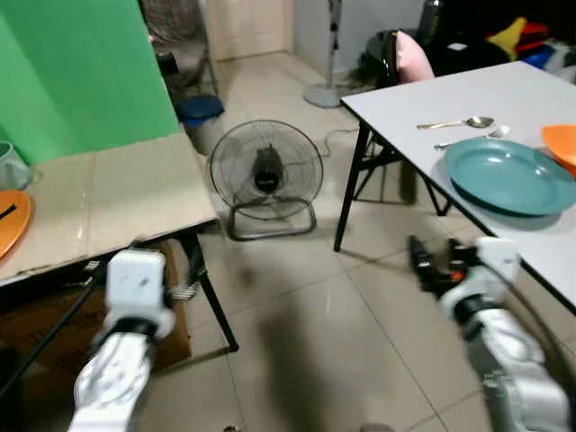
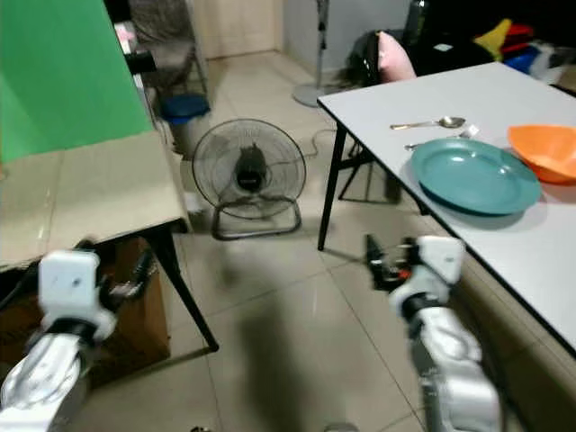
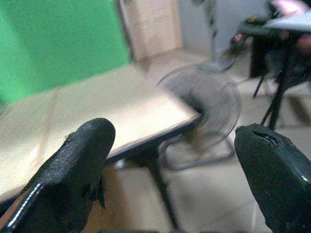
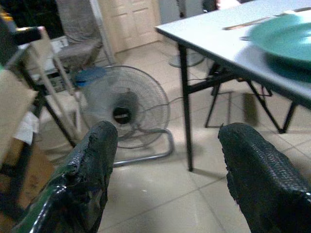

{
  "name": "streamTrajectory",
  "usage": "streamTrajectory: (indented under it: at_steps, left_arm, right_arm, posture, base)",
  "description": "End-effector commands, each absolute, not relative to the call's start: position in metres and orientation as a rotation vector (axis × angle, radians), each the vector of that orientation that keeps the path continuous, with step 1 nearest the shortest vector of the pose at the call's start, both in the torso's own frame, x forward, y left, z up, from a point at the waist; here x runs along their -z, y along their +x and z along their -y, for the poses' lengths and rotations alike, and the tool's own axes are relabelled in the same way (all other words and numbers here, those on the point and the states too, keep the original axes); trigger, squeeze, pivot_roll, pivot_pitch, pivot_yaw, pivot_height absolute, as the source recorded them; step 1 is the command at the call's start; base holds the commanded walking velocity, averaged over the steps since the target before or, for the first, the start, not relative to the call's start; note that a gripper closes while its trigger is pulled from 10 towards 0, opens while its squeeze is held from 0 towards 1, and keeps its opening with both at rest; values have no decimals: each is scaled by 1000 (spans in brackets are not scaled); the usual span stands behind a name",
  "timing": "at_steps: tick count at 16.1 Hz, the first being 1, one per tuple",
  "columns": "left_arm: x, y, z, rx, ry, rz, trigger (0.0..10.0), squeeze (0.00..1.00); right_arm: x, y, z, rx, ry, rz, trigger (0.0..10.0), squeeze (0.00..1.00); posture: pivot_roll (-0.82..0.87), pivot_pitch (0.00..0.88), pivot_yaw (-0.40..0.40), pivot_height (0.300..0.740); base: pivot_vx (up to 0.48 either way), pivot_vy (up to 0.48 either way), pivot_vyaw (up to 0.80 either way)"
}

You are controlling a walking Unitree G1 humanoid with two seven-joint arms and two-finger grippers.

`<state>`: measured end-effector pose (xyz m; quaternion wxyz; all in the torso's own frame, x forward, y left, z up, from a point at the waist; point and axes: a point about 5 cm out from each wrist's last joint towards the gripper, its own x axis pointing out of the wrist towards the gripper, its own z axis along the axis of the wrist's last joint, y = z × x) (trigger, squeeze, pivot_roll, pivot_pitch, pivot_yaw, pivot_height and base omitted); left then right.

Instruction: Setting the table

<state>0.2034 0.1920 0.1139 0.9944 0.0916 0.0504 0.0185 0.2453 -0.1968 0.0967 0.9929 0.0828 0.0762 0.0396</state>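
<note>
A white table [image 1: 423, 94] on the right holds a teal plate [image 1: 508, 175], with a spoon [image 1: 457, 123] and a fork [image 1: 472, 138] beyond it and an orange bowl [image 1: 562, 144] at its right. A beige table [image 1: 117, 193] on the left carries an orange plate [image 1: 11, 220] and a pale cup [image 1: 11, 166] at its far left edge. My left gripper [image 3: 180, 160] hangs open and empty by the beige table's front corner. Over the floor, below the white table's near edge, my right gripper [image 4: 167, 160] is open and holds nothing.
A floor fan [image 1: 265, 175] stands on the tiles between the two tables. A cardboard box [image 1: 175, 337] sits under the beige table. A green screen [image 1: 81, 72] and a blue bin [image 1: 200, 112] stand behind. A chair with a pink cushion [image 1: 409, 54] is at the white table's far end.
</note>
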Motion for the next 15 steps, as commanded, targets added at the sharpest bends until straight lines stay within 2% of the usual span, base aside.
streamTrajectory:
  at_steps: [1, 8, 9, 11, 15]
  left_arm:
    - [-116, 205, -188, -18, 170, -69, 10000, 0]
    - [-108, 187, -193, -67, 165, -62, 10000, 0]
    - [-109, 184, -192, -76, 157, -59, 10000, 0]
    - [-112, 179, -190, -83, 124, -39, 10000, 0]
    - [-112, 168, -194, -159, 127, -30, 10000, 0]
  right_arm:
    - [-99, 246, 200, -72, 158, -129, 10000, 0]
    - [-99, 250, 176, -199, 166, -122, 10000, 0]
    - [-98, 250, 173, -223, 137, -132, 10000, 0]
    - [-96, 251, 169, -234, 155, -140, 10000, 0]
    - [-95, 254, 166, -252, 205, -158, 10000, 0]
  posture:
    - [-122, 27, 68, 740]
    - [-102, 15, 30, 740]
    - [-96, 14, 22, 740]
    - [-94, 12, 17, 740]
    - [-79, 26, 0, 740]
  base:
    - [0, 341, 0]
    - [0, 344, 0]
    - [0, 322, 800]
    - [0, 0, 800]
    - [79, 0, 0]
